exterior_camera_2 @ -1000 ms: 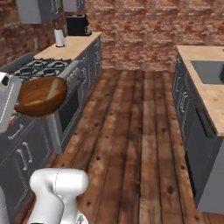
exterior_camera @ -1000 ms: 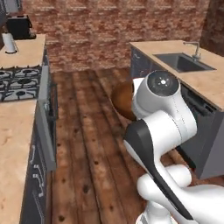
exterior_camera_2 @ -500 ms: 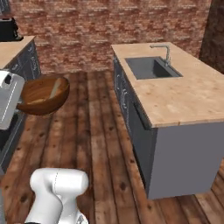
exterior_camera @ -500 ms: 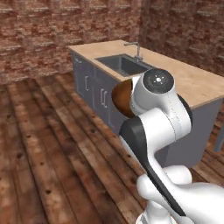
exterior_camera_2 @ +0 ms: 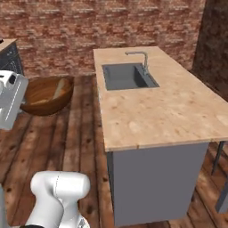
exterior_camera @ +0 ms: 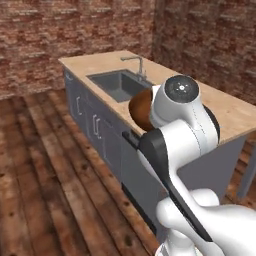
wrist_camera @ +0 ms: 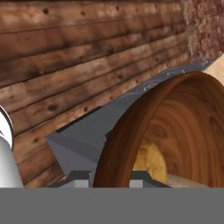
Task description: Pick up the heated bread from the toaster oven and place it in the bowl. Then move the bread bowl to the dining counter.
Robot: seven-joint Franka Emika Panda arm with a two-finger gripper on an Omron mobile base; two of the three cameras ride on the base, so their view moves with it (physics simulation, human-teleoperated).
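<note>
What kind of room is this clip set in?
A rendered home kitchen, most likely: a wood-topped island with an inset sink and curved faucet, brick walls, plank floor. The arm carries a wooden bowl beside the island.

The arm hides part of the bowl [exterior_camera: 140, 107]; the heated bread [wrist_camera: 152, 162] is cut off below.

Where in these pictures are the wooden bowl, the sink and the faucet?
bowl [exterior_camera_2: 44, 94]: right base view, on its inner wall.
sink [exterior_camera_2: 125, 76]: right base view, on the basin floor.
faucet [exterior_camera_2: 143, 59]: right base view, on its upright neck.
</note>
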